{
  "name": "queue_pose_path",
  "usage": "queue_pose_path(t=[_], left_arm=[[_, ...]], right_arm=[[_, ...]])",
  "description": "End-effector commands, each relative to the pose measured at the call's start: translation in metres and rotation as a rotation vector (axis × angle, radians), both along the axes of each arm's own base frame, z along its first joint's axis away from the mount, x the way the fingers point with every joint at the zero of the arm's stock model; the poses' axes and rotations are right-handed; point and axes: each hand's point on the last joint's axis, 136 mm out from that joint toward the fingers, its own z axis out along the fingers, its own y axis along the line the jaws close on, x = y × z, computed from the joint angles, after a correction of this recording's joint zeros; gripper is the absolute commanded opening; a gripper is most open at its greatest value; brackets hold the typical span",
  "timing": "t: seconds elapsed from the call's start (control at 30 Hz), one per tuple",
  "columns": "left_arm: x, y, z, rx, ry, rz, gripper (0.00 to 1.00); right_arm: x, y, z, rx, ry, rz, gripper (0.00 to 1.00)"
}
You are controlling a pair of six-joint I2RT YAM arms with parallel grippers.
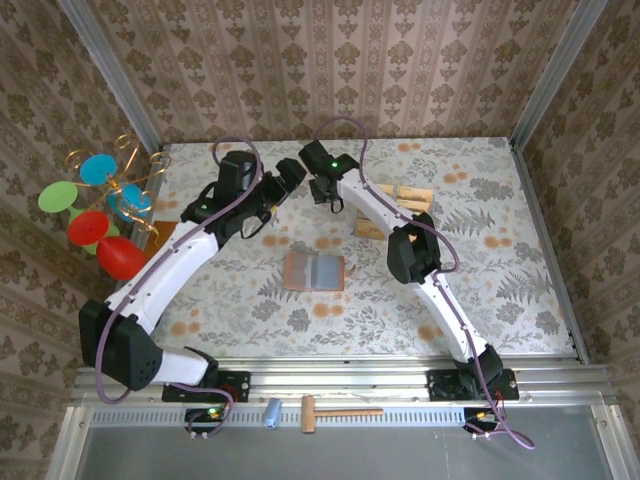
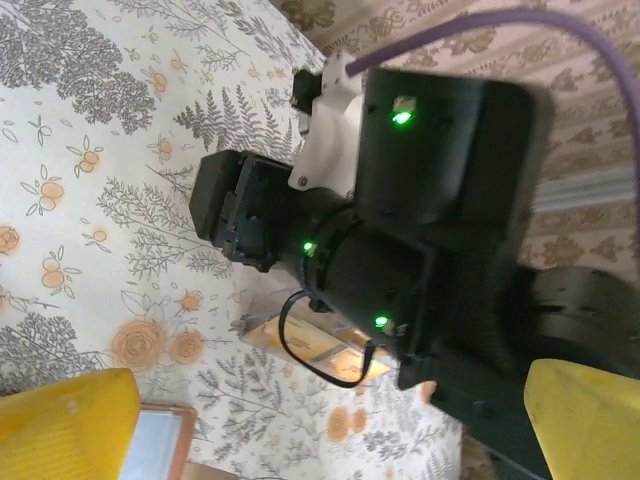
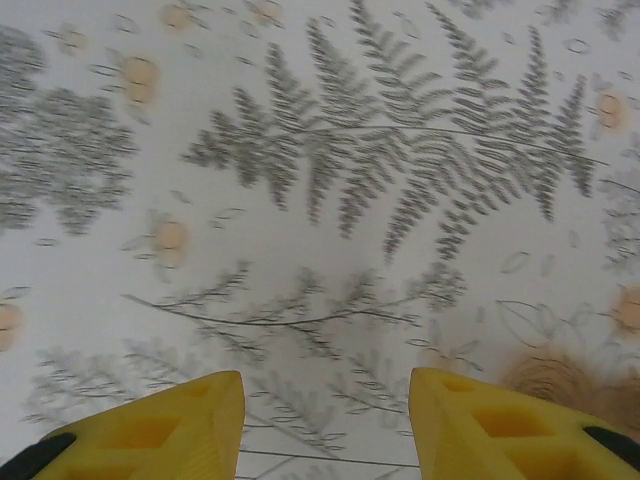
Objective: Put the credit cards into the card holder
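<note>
From above, the wallet point(image 1: 314, 271) lies spread flat, grey inside up, on the cloth point(image 1: 500, 260). It is well back from both grippers toward the bases, between the two arms. The left wrist view catches just one brown-rimmed corner of it, beside the lower-left finger point(image 2: 65, 430). The top view also gives the cards point(image 1: 408, 195) in the open: tan pieces with pale stripes lying to the right of the right gripper point(image 3: 325, 425), past its white forearm, with more tucked partly beneath that forearm. In the left wrist view some cards appear as a lit tan sliver under the black wrist of the right arm point(image 2: 420, 200), which stands straight ahead of the left gripper point(image 2: 325, 430). That gripper's yellow fingers sit at the two bottom corners, spread wide, with nothing gripped between them. The right wrist view looks straight down at fern-print cloth. Its two yellow fingers point(image 3: 150, 435) are parted with bare cloth in the gap, gripping nothing; how high they hang above the table cannot be told. The left arm point(image 1: 165, 265) sweeps from its base up and rightward to the far middle of the table. The right arm rises from its base, bends at a black elbow, then runs leftward, so the two grippers end near each other, neither touching wallet or cards.
</note>
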Motion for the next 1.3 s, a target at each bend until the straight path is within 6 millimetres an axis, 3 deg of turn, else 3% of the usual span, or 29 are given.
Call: queue_pose_path(t=[0.0,0.13,0.5,0.63,0.73,0.83,0.9,1.03,1.1,1.27], left_arm=[[-0.003,0.003,-0.002,-0.022,0.100,0.086,1.00],[-0.001,-0.008,0.003,-0.061,0.124,0.085,1.00],[0.002,-0.061,0.026,-0.182,0.093,-0.034,1.00],[-0.002,-0.077,0.037,-0.209,0.069,-0.072,1.00],[-0.001,-0.084,0.044,-0.225,0.049,-0.095,1.00],[0.002,-0.088,0.046,-0.238,0.038,-0.103,1.00],[0.004,-0.090,0.050,-0.239,0.013,-0.112,1.00],[0.001,-0.106,0.056,-0.251,-0.019,-0.165,1.00],[0.000,-0.108,0.053,-0.233,-0.015,-0.169,1.00],[0.002,-0.109,0.069,-0.241,-0.085,-0.163,1.00]], right_arm=[[-0.002,-0.043,0.003,-0.134,0.009,-0.086,0.49],[-0.012,-0.069,-0.001,-0.187,0.032,-0.129,0.49],[-0.045,-0.134,0.008,-0.185,0.049,-0.275,0.50],[-0.052,-0.124,0.022,-0.025,0.058,-0.262,0.49],[-0.046,-0.110,0.051,0.125,0.030,-0.228,0.49],[-0.037,-0.114,0.083,0.222,-0.014,-0.233,0.50],[-0.032,-0.127,0.097,0.275,-0.040,-0.262,0.49],[-0.027,-0.179,0.112,0.351,-0.089,-0.381,0.49],[-0.028,-0.208,0.112,0.404,-0.101,-0.452,0.49],[-0.042,-0.281,0.101,0.492,-0.131,-0.638,0.49]])
